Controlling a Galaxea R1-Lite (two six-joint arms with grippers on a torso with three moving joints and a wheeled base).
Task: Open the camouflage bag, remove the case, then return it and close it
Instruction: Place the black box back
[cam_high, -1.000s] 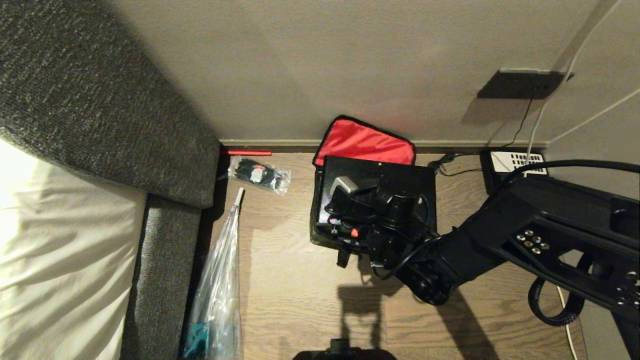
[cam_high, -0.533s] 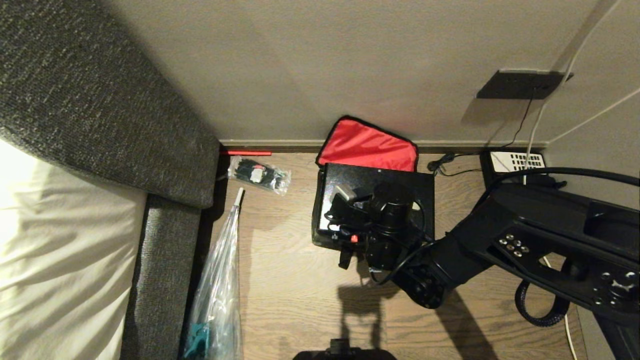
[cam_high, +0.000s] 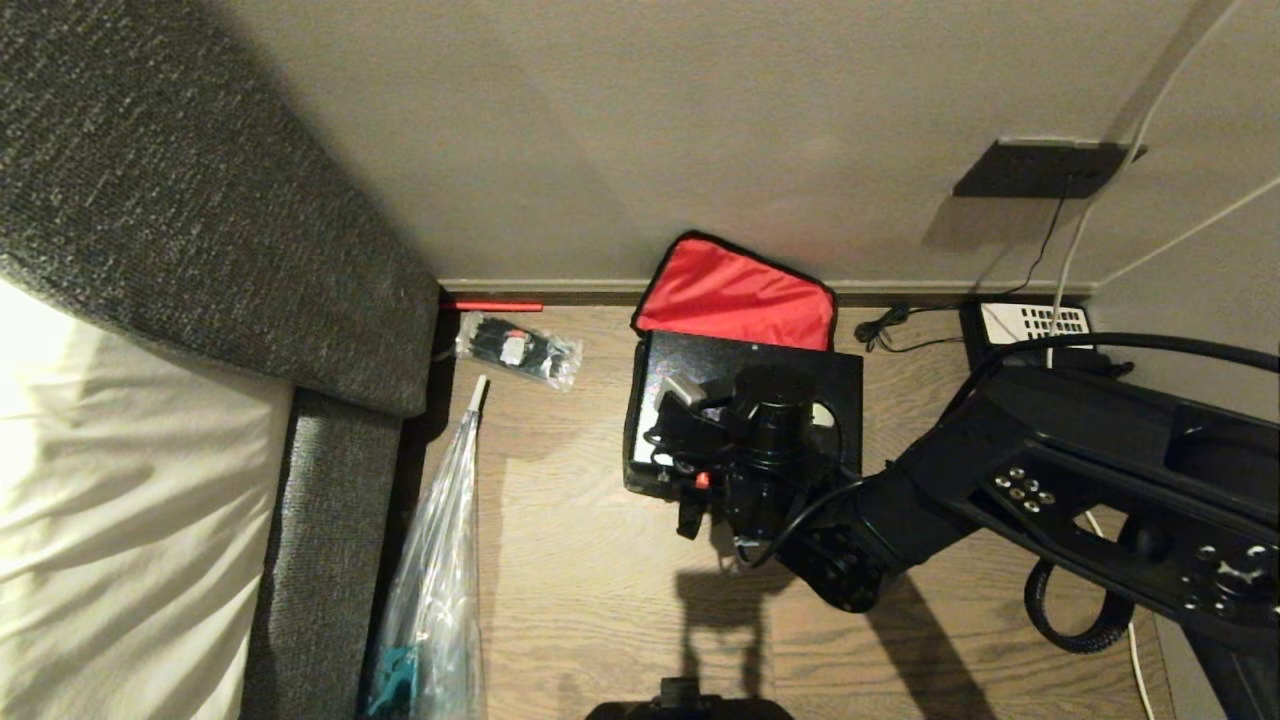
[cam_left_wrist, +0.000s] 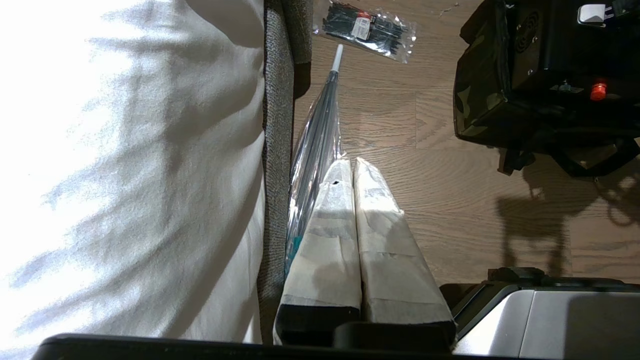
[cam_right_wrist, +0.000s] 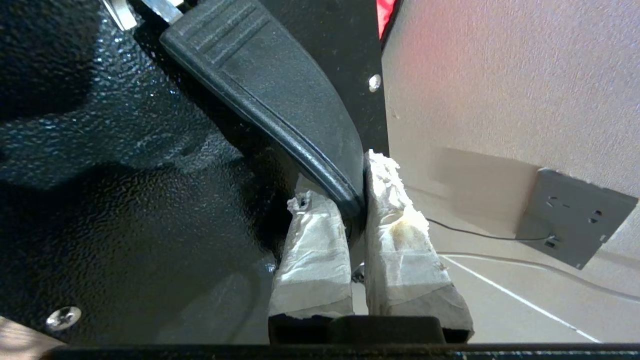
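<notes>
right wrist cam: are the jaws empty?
No, the right gripper is clamped on the black handle of the case, with a taped finger on each side of it.

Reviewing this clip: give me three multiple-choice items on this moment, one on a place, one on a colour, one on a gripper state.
1. Where does the small clear packet lie?
A. on the floor left of the camouflage bag
B. inside the bag
C. on the bed

2. What colour is the bag's open lid lining?
A. blue
B. red
C. yellow

3. What does the right gripper do?
A. hangs open over the floor
B. grips the telephone
C. is shut on the case handle

Answers: 1 A, the head view shows it there; 2 B, red fabric against the wall; 3 C, the fingers pinch the handle.
</notes>
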